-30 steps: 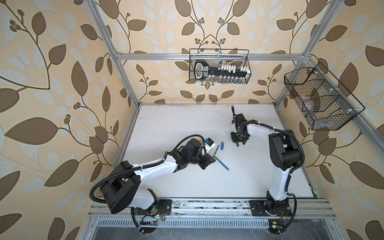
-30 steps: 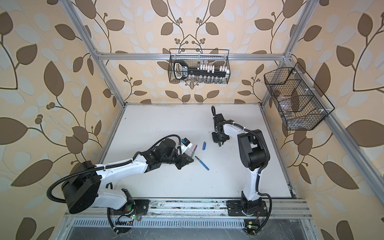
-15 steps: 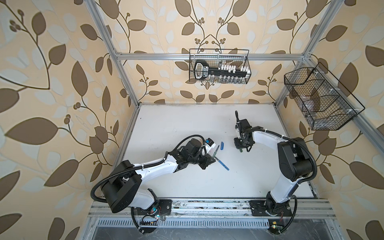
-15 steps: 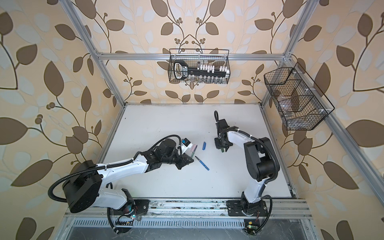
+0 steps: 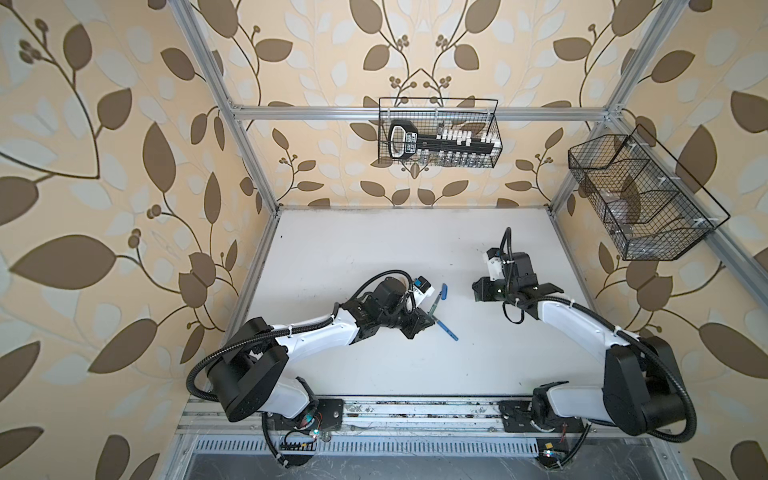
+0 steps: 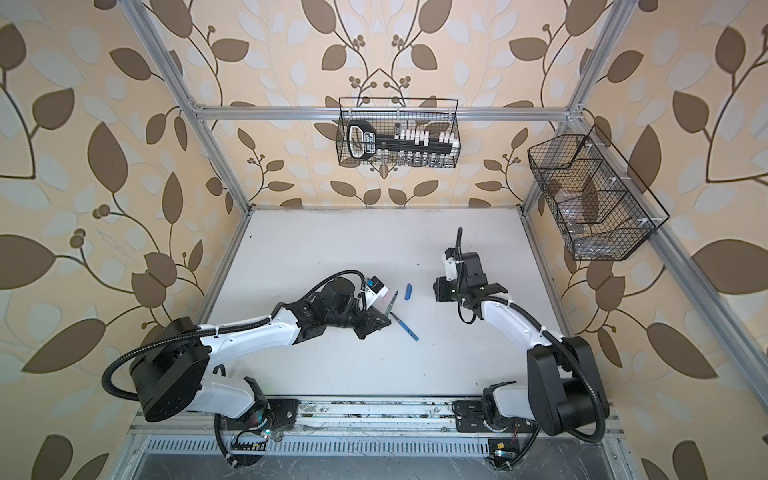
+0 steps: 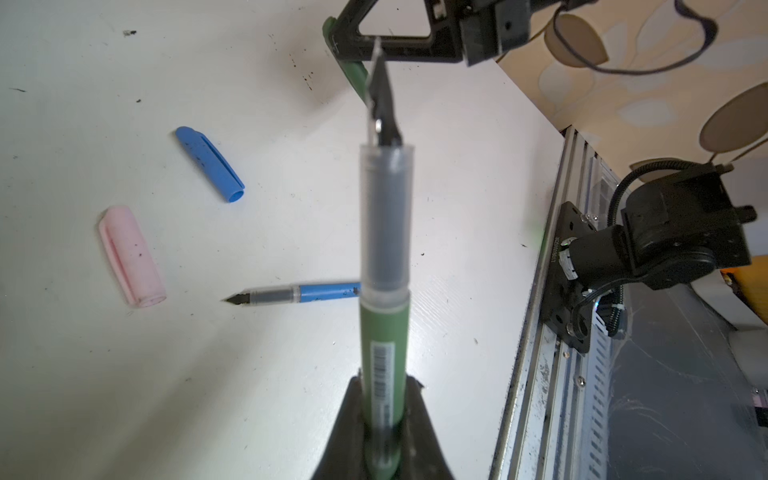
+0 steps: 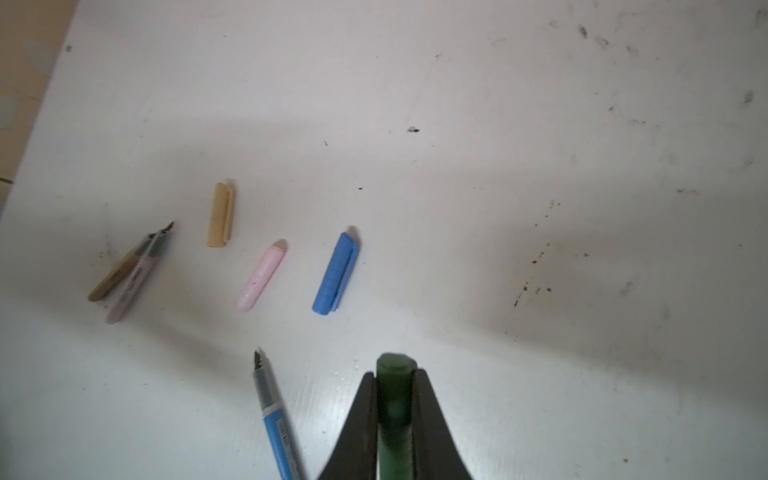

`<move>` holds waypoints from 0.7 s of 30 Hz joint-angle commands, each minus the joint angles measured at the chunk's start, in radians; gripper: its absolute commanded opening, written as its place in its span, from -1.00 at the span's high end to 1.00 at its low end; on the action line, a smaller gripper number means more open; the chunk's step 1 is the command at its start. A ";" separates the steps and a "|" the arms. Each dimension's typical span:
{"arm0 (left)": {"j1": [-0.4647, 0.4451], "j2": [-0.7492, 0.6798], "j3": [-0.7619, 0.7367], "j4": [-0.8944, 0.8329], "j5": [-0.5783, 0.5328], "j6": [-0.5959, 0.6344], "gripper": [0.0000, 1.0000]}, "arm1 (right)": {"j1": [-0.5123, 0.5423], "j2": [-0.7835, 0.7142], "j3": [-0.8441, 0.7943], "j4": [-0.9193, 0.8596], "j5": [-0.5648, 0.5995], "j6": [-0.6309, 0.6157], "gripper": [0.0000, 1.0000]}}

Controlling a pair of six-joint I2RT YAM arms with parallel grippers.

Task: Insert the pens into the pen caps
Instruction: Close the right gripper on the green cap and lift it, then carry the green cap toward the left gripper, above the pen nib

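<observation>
In a top view, left tool (image 5: pixel 426 322) pinches the slim dark green plastic pen (image 5: pixel 434 306), apart from right tool (image 5: pixel 478 289). Left wrist: nib (image 7: pixel 384 112) bare. Right wrist: right tool clamps the short dark green plastic cap (image 8: pixel 395 399); blue cap (image 8: pixel 336 274), pink cap (image 8: pixel 262 276), tan cap (image 8: pixel 220 216) lie empty on the white bench (image 8: pixel 540 187). None capped yet, four left.

Table (image 5: pixel 353 249) fills lower centre. Lying pen (image 5: pixel 446 331) at its middle; cap (image 5: pixel 444 291) directly above in frame. Back basket (image 5: pixel 496 133) upper centre, side basket (image 5: pixel 665 232) upper right.
</observation>
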 commanded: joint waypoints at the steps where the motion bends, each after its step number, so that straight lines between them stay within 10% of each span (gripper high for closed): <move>1: -0.009 0.000 0.032 0.057 0.053 -0.018 1.00 | -0.005 -0.081 -0.075 0.208 -0.122 0.115 0.77; 21: -0.011 -0.020 0.024 0.089 0.102 -0.038 1.00 | 0.069 -0.356 -0.204 0.457 -0.141 0.332 0.75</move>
